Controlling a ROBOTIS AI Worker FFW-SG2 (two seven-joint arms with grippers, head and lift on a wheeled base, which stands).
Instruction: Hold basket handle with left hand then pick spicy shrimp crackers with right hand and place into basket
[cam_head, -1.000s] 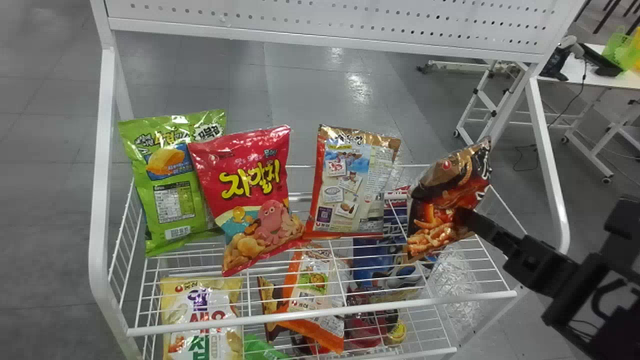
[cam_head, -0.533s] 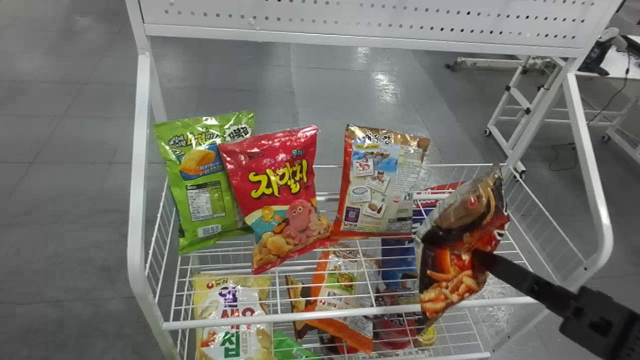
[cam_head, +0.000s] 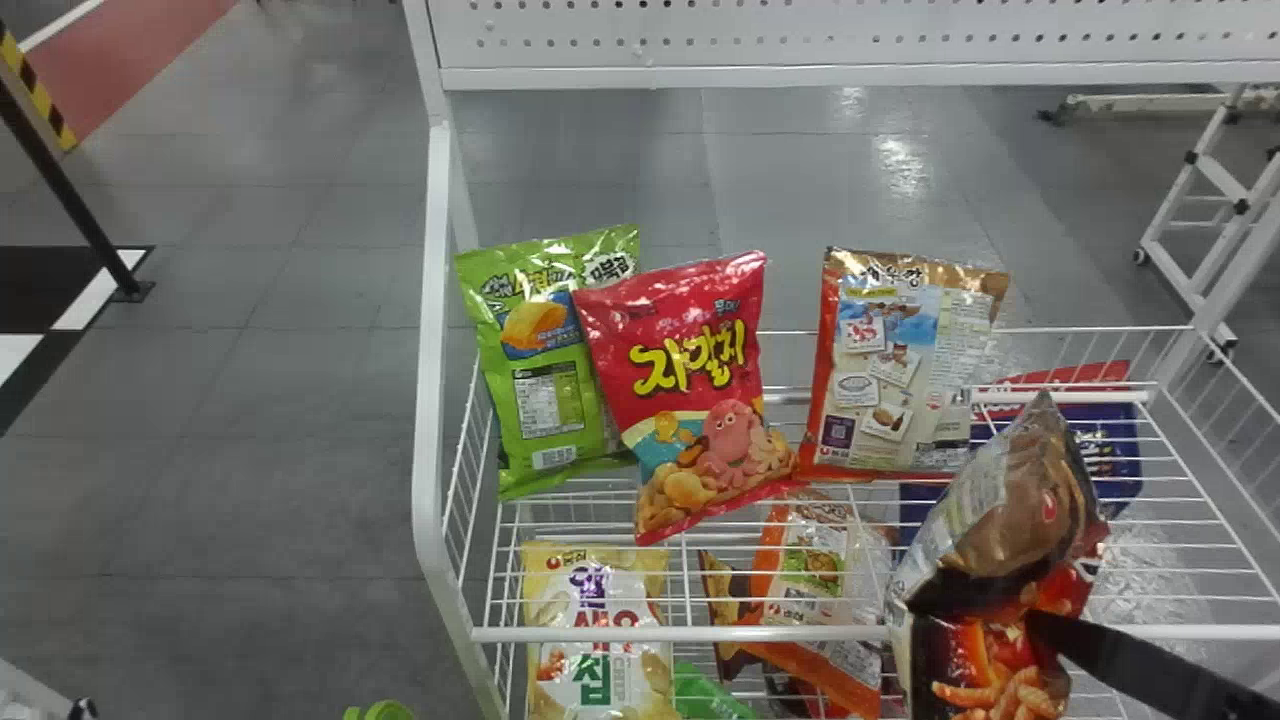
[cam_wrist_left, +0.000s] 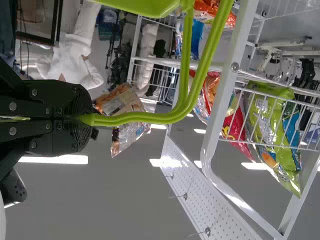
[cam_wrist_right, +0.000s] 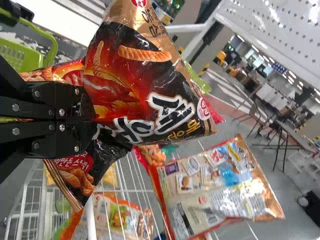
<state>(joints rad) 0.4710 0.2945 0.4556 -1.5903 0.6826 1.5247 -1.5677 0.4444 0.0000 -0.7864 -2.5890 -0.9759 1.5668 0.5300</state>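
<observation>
Crackers (cam_wrist_right: 135, 95) black-red, glossy, creased, gold-topped; pinched in right pincer (cam_head: 1110, 648)

Green handle (cam_wrist_left: 150, 118), black and red crackers (cam_wrist_right: 137, 95), octopus-patterned red bag (cam_head: 690, 390), perhaps navy pack (cam_head: 1112, 452)

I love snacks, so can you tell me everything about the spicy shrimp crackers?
The spicy shrimp crackers are in a shiny, crinkly bag that looks like thin plastic. It's mostly black and fiery red, with a brownish-gold end. Its front has a red shrimp, curly orange crackers and big white letters. The robot's right hand pinches the bag, creasing it there. It's held up at a tilt, partly in front of the white wire rack's front rail in the head view.
</observation>
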